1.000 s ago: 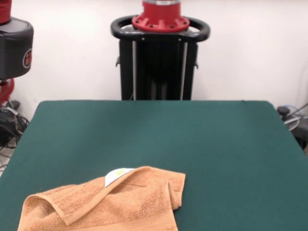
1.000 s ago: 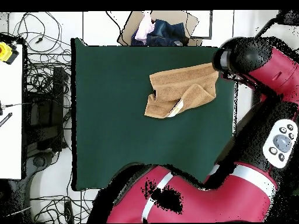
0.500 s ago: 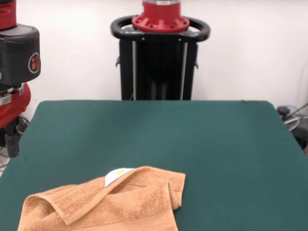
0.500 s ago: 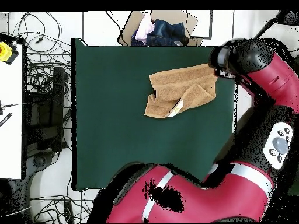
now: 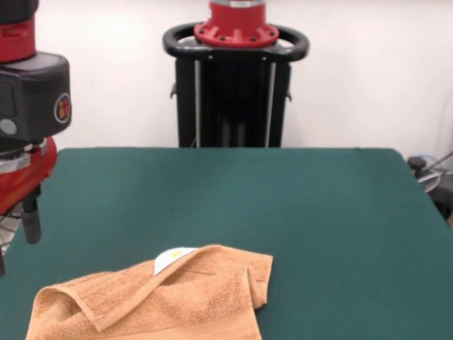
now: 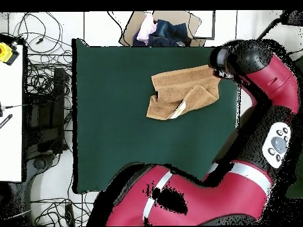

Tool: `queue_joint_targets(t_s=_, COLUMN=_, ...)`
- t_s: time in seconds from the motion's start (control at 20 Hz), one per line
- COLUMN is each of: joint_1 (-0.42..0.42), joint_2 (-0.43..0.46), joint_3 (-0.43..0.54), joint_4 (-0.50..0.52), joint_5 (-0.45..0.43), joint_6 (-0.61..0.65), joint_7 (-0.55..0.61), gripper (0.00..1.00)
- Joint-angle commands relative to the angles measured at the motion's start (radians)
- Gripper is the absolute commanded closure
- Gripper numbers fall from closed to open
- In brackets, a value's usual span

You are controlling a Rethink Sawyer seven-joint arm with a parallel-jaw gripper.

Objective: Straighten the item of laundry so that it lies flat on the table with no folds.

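From the front, the towel (image 5: 152, 297) is seen crumpled on the worktop (image 5: 283, 205), one corner folded over so the white tag (image 5: 172, 258) shows on top. The claw (image 5: 28, 219) hangs beside the towel's outer end — two dark fingers are visible, well apart, so it is open.

From overhead, the towel (image 6: 184, 92) lies close to one worktop (image 6: 118, 118) corner, its long axis running crosswise, and the arm's wrist (image 6: 228, 59) is found at the towel's nearest end — the folded part lies at the towel's other side.
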Motion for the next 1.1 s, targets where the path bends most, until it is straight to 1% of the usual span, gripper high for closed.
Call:
queue_joint_targets(t_s=0.05, joint_1=0.048, joint_2=0.068, joint_3=0.073, joint_4=0.117, joint_5=0.008, joint_6=-0.029, joint_7=0.232, gripper=0.0)
queue_joint_targets(t_s=0.25, joint_1=0.067, joint_2=0.097, joint_3=0.037, joint_4=0.099, joint_5=-0.02, joint_6=-0.037, joint_7=0.236, gripper=0.0)
queue_joint_targets(t_s=0.35, joint_1=0.052, joint_2=0.084, joint_3=0.103, joint_4=0.132, joint_5=-0.015, joint_6=-0.052, joint_7=0.128, gripper=0.0)
queue_joint_targets(t_s=0.5, joint_1=0.069, joint_2=0.114, joint_3=0.078, joint_4=0.114, joint_5=-0.047, joint_6=-0.041, joint_7=0.116, gripper=0.0)
queue_joint_targets(t_s=0.8, joint_1=0.072, joint_2=0.144, joint_3=0.073, joint_4=0.101, joint_5=-0.059, joint_6=-0.034, joint_7=0.118, gripper=0.0)
queue_joint_targets(t_s=1.1, joint_1=0.07, joint_2=0.207, joint_3=0.029, joint_4=0.027, joint_5=-0.065, joint_6=0.044, joint_7=0.17, gripper=0.0)
